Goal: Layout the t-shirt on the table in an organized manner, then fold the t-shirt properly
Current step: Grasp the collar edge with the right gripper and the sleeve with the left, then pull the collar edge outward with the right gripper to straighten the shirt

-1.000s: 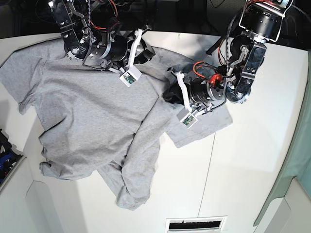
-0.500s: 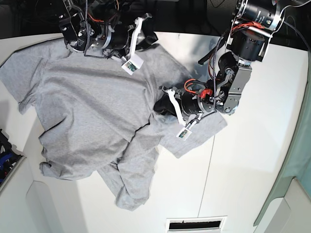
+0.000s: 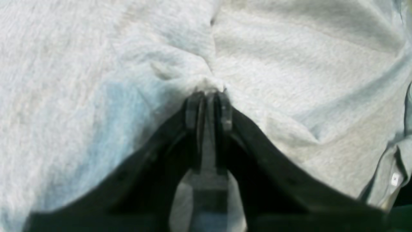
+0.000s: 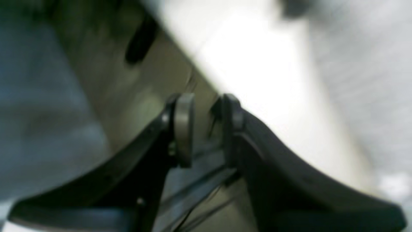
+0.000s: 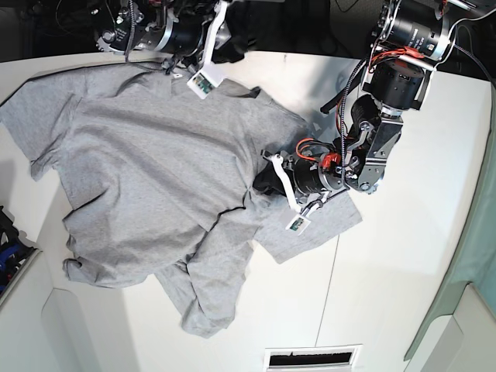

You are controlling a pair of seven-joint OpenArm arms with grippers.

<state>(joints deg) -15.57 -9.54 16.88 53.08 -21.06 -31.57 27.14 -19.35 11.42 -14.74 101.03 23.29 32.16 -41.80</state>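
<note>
A white vent [image 5: 313, 357] with a dark slot sits at the bottom edge. Far left of the vent, a blue-and-black object [image 5: 11, 246] shows at the frame edge. Right of the vent hangs a pale green curtain [image 5: 474, 232].

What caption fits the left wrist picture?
Left gripper pinching a fold of the grey t-shirt.

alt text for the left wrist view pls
Close-up of the left gripper, its dark fingers closed on a pinched bunch of the grey t-shirt. The fabric fills nearly the whole frame, with creases fanning out from the pinch. A seamed edge with a small white tag shows at lower right.
</note>
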